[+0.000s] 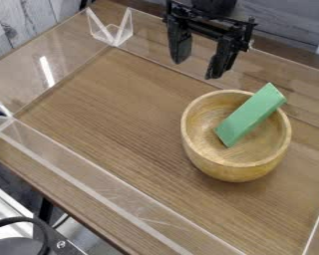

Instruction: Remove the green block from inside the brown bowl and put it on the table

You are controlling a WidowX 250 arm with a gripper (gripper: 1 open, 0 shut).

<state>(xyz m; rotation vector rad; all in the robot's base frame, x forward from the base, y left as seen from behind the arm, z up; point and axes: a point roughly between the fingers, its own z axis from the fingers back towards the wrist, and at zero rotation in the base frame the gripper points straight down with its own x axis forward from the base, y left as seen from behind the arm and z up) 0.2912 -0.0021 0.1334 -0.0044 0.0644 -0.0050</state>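
- Camera view, the carrier: the table (109, 110) was a brown wood-grain top edged with low clear acrylic walls (69, 164); most of its surface toward the left and near edges lay bare.
- Camera view, the bowl: the brown bowl (218, 154) sat upright on the table toward the right edge, roughly midway between the far and near edges, well apart from the left wall.
- Camera view, the block: the green block (250, 115) was inside the bowl, not lying flat. It leaned at a slant, its lower end down in the hollow and its upper end resting against the bowl's far-right rim and poking a little above it.
- Camera view, the arm: the gripper (206, 50) hung above the table near the far edge, pointing down, its dark fingers spread apart with nothing between them. It stood beyond the bowl's far rim, near it but touching neither bowl nor block.
- Progress, as a judgement: nothing of the task looked done. The block was not yet grasped, not yet lifted, and no part of it lay on the table.
- What was left: bringing the spread fingers over the slanted block, closing on it, lifting it clear of the rim, and setting it on a bare part of the table.
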